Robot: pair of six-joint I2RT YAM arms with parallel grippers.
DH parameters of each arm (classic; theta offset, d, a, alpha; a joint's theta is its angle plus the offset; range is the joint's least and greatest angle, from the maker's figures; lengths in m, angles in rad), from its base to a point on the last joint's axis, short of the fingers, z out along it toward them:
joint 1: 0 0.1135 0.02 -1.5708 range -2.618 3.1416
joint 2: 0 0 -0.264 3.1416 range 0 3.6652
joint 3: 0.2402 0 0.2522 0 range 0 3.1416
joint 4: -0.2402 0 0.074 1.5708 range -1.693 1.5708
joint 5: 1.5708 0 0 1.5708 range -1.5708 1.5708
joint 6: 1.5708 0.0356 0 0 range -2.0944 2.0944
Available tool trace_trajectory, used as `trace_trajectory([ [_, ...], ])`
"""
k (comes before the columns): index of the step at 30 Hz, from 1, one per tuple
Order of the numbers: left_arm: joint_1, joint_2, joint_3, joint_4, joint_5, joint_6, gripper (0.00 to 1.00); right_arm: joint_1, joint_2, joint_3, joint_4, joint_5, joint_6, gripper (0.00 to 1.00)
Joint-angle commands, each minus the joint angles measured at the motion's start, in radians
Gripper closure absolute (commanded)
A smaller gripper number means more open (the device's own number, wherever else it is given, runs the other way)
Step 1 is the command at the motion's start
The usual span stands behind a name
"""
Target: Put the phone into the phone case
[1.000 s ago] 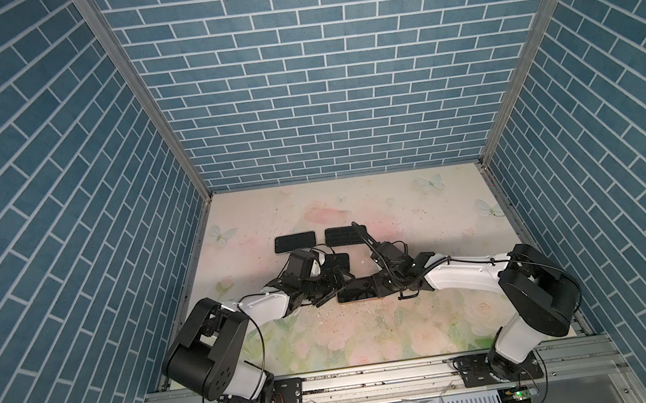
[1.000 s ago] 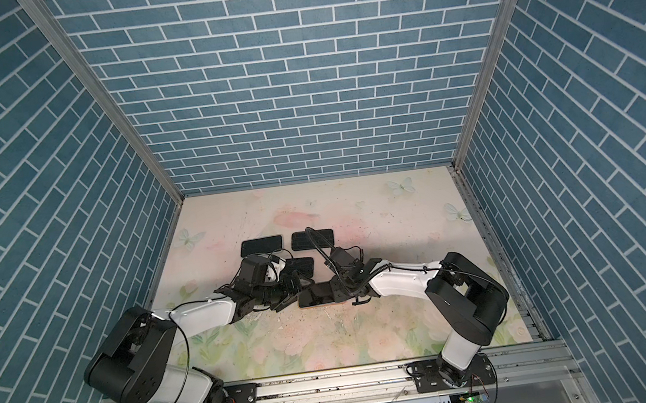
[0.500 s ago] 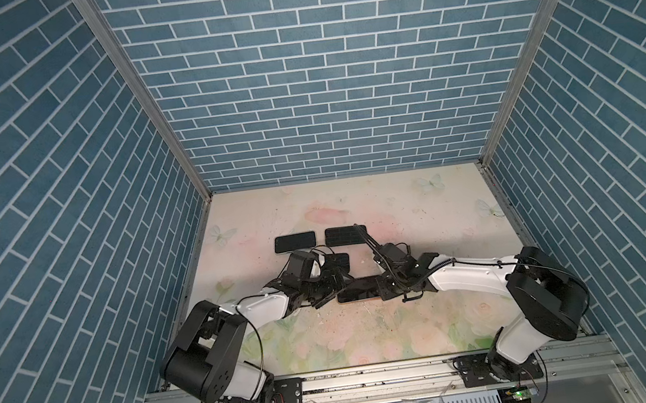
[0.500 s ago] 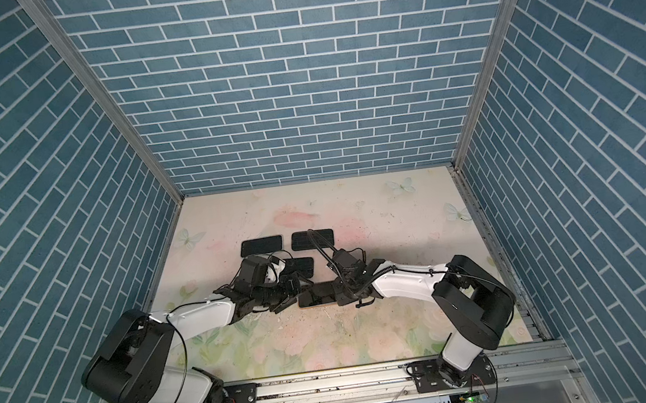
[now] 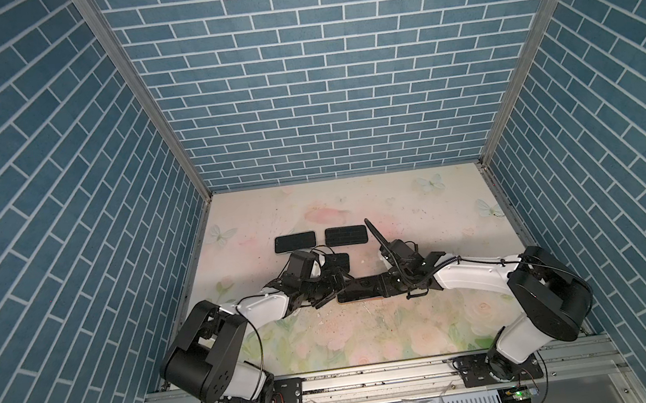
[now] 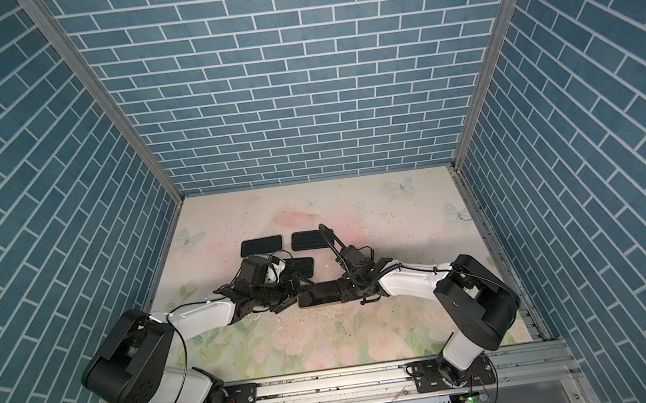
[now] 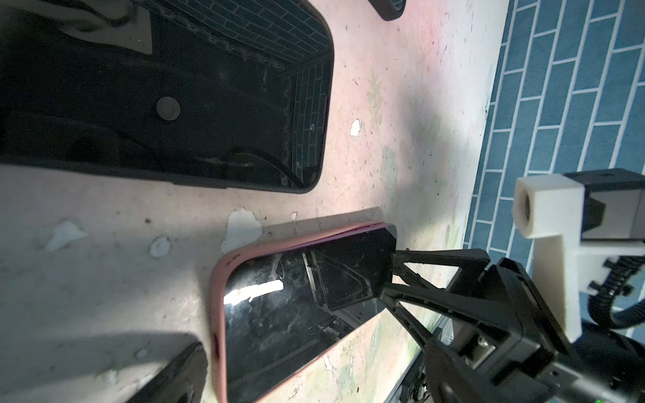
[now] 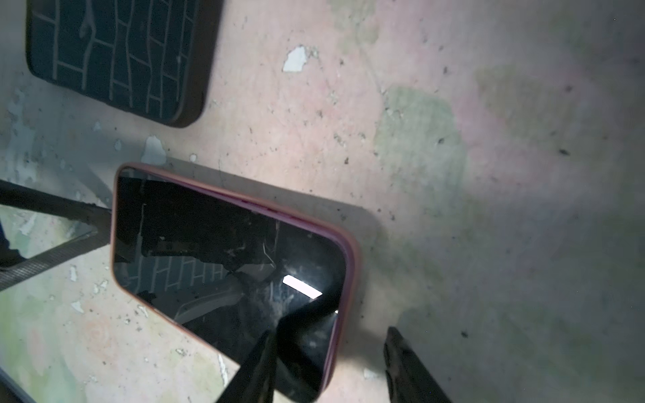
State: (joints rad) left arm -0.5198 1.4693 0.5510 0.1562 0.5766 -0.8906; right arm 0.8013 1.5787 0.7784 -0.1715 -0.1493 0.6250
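The phone (image 5: 365, 288) lies flat, dark screen up, inside the pink phone case (image 7: 217, 296) at the table's middle. In the right wrist view a purple strip shows between the screen (image 8: 209, 251) and the pink rim (image 8: 350, 272) along one long side. My left gripper (image 5: 330, 289) is open at the case's left end, with one of its fingertips (image 7: 181, 373) on the table beside the rim. My right gripper (image 8: 331, 366) is open across the right end. One of its fingers (image 8: 265, 363) is over the screen and the other is on the table past the rim.
Three other black phones or cases lie behind: one at the back left (image 5: 295, 241), one at the back middle (image 5: 345, 235), and one (image 5: 339, 260) just behind my left wrist, partly hidden by it. Blue brick walls enclose the floral table (image 5: 370, 330).
The right arm's elbow has edged slightly to the right. The cased phone and the left gripper stay where they were.
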Motion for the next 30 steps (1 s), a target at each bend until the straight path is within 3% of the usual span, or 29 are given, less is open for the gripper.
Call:
trace_trajectory([
  [1, -0.009, 0.029, 0.009, -0.001, -0.006, 0.007, 0.02, -0.026, -0.001, -0.036, 0.053, -0.092, 0.037, 0.49],
  [12, -0.018, 0.075, 0.011, 0.051, 0.005, -0.005, 0.03, -0.078, 0.118, -0.114, 0.325, -0.358, 0.096, 0.47],
  [20, -0.017, 0.094, 0.009, 0.057, 0.006, -0.004, 0.03, -0.092, 0.068, -0.201, 0.617, -0.529, 0.146, 0.51],
  [25, -0.018, 0.106, 0.002, 0.072, 0.012, -0.01, 0.03, -0.103, -0.017, -0.243, 0.704, -0.574, 0.159, 0.53],
  [30, -0.017, 0.106, 0.0, 0.071, 0.01, -0.008, 0.03, -0.12, -0.099, -0.268, 0.696, -0.547, 0.159, 0.56],
])
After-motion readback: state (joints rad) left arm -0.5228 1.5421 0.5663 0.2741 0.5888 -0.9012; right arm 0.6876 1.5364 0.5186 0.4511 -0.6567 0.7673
